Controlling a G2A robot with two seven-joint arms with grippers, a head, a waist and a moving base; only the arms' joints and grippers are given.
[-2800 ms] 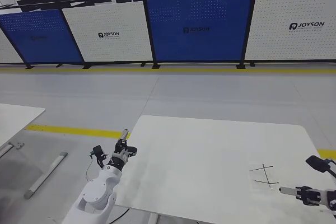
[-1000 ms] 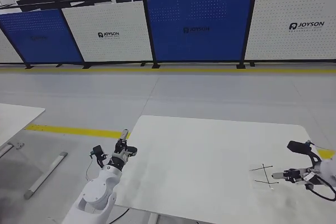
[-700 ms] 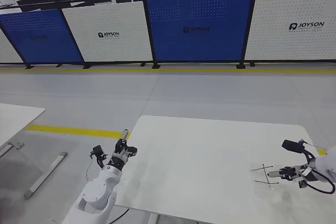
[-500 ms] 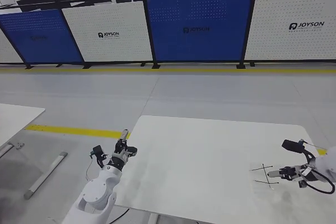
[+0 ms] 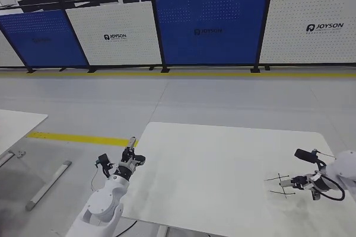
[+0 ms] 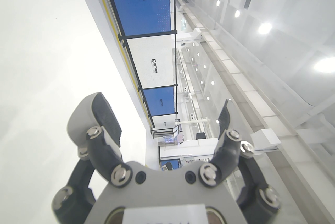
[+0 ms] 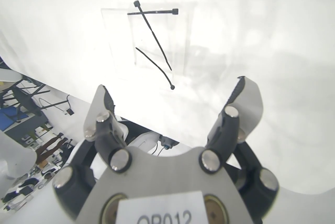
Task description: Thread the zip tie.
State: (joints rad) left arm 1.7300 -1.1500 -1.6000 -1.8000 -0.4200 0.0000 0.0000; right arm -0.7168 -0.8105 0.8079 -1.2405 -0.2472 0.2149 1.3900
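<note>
Three black zip ties lie crossed on a clear flat sheet near the table's right end. One zip tie lies across the sheet, a second crosses it diagonally, and a third curves off the sheet's edge. In the top view the zip ties show as thin dark lines. My right gripper hovers open just over them, holding nothing. My left gripper stands open and empty at the table's left edge, pointing away toward the room.
The white table is bare between the two arms. Another white table stands off to the left across a floor gap. Blue and white panel walls line the back.
My right arm has swung in from the table's near right corner toward the zip ties, ending with its gripper over them. The left arm has not moved.
</note>
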